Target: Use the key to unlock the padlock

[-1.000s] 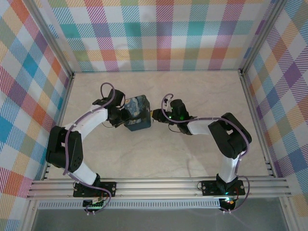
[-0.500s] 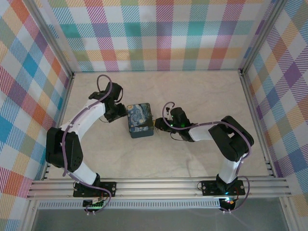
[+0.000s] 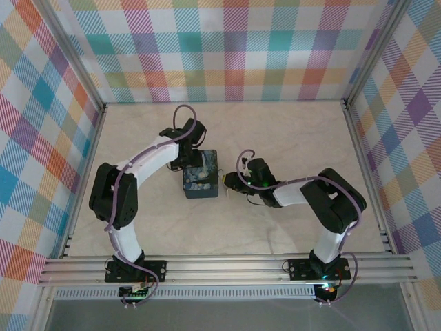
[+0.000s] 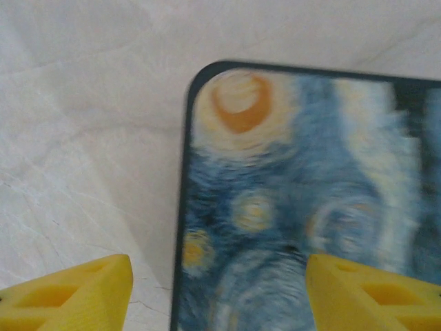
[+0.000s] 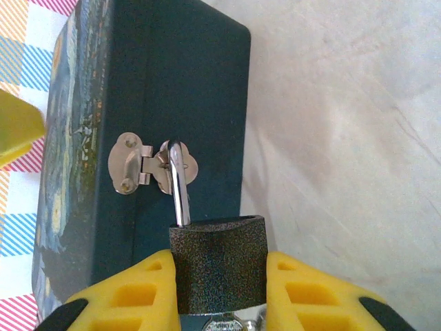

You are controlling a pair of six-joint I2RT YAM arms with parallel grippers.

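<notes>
The dark speckled padlock hangs by its silvery shackle from the hasp on the front of the blue swirl-painted box. My right gripper is shut on the padlock body, a yellow finger on each side. A silvery bit of the key shows under the padlock. In the top view the right gripper is at the box's right face. My left gripper hovers open over the lid's corner, holding nothing, and in the top view this left gripper is at the box's far edge.
The box sits mid-table on the pale marbled surface. Plaid walls close off the back and both sides. A metal rail runs along the near edge by the arm bases.
The left arm swung from the box's left side round to its far edge and its jaws opened wider. The box went from tilted to flat. The right gripper kept hold of the padlock.
</notes>
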